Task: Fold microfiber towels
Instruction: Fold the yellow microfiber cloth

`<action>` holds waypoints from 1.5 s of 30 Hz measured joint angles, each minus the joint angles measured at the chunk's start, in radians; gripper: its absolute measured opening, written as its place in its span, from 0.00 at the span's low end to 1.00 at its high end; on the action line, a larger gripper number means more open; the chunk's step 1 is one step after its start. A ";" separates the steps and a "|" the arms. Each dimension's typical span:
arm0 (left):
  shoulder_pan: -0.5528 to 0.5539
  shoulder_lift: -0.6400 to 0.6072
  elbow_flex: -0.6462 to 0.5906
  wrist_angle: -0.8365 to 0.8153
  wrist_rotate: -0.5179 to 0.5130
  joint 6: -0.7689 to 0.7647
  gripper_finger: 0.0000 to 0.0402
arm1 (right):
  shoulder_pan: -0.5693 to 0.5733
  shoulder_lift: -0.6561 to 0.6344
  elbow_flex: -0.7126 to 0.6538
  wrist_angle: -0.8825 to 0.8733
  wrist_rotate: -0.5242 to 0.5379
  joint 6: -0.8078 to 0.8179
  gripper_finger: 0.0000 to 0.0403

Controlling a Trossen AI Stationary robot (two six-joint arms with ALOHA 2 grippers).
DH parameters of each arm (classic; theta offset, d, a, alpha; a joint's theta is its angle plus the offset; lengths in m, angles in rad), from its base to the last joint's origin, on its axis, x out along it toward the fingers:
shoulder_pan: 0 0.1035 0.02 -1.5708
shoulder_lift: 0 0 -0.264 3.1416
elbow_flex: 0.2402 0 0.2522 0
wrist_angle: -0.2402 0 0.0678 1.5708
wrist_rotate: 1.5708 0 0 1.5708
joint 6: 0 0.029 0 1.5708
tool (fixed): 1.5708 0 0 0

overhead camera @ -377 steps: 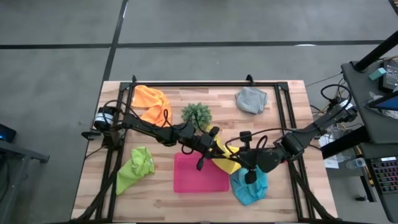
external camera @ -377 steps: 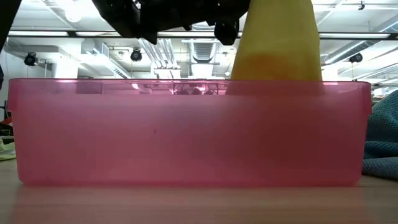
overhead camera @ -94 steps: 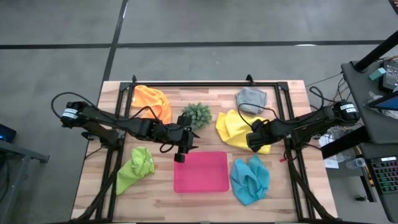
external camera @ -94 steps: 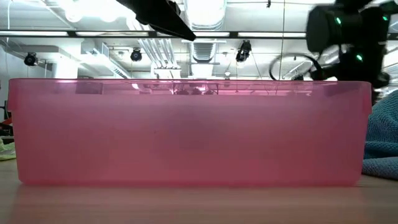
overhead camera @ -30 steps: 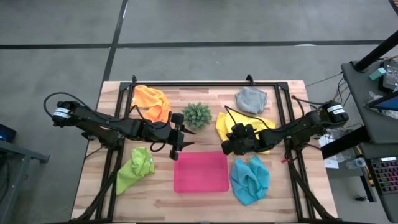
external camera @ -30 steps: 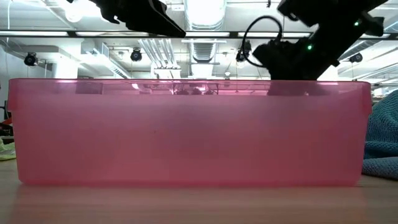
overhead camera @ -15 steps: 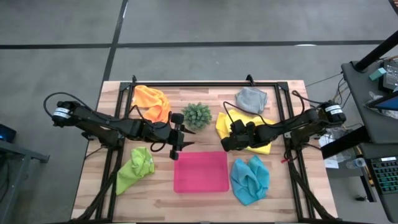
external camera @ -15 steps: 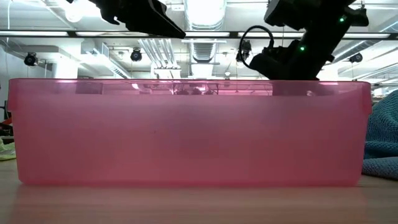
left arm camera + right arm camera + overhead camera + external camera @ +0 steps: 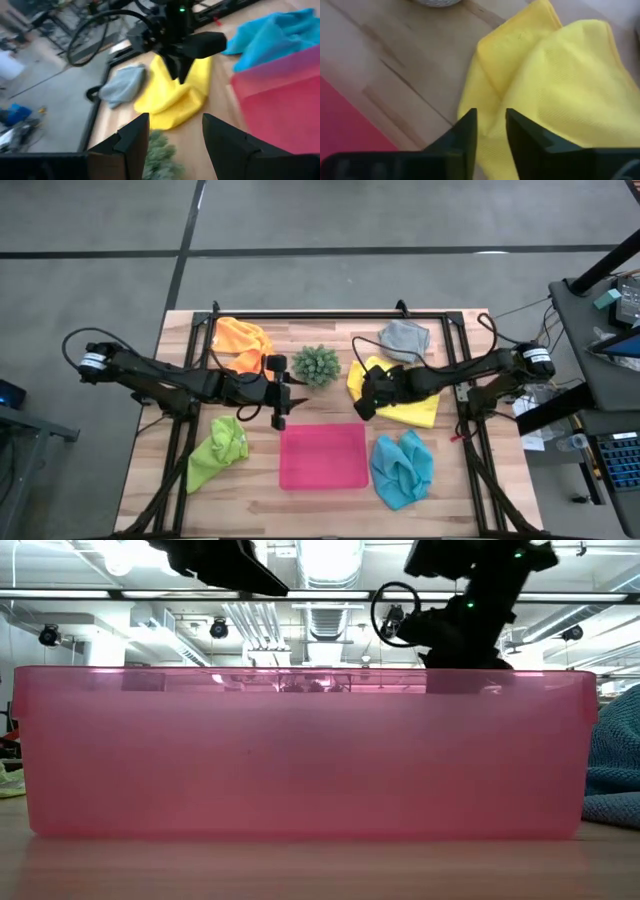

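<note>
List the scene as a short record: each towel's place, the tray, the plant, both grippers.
yellow towel: right of centre, partly folded
grey towel: far right
orange towel: far left
green towel: near left
blue towel: near right
tray: near centre
plant: far centre
left gripper: open, beside tray
right gripper: open, over yellow towel's edge

The table [image 9: 330,502] is pale planked wood with visible grain. The yellow towel [image 9: 560,85] is soft matt cloth with a fine woven texture. The pink tray [image 9: 300,750] looks like smooth, translucent plastic. The grey towel [image 9: 124,85] looks fuzzy.
</note>
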 joint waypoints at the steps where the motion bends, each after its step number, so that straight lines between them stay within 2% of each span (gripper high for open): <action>1: 0.000 -0.006 0.000 -0.001 -0.015 0.000 0.42 | -0.019 0.005 0.003 0.000 -0.014 -0.027 0.29; 7: 0.000 -0.031 -0.015 0.002 -0.023 0.000 0.42 | -0.108 0.074 0.006 0.114 -0.090 -0.229 0.40; 14: 0.000 -0.051 -0.048 0.001 -0.027 0.000 0.42 | -0.181 0.160 0.006 0.236 -0.244 -0.404 0.42; 21: 0.000 -0.070 -0.056 0.021 -0.029 -0.001 0.42 | -0.241 0.189 0.006 0.215 -0.289 -0.474 0.39; 35: 0.000 -0.068 -0.060 0.048 -0.029 0.001 0.42 | -0.228 0.254 0.009 0.297 -0.303 -0.539 0.37; 40: 0.000 -0.069 -0.060 0.047 -0.029 0.001 0.42 | -0.227 0.253 0.035 0.307 -0.401 -0.538 0.29; 45: 0.000 -0.069 -0.060 0.046 -0.029 0.001 0.42 | -0.212 0.266 0.054 0.303 -0.422 -0.530 0.08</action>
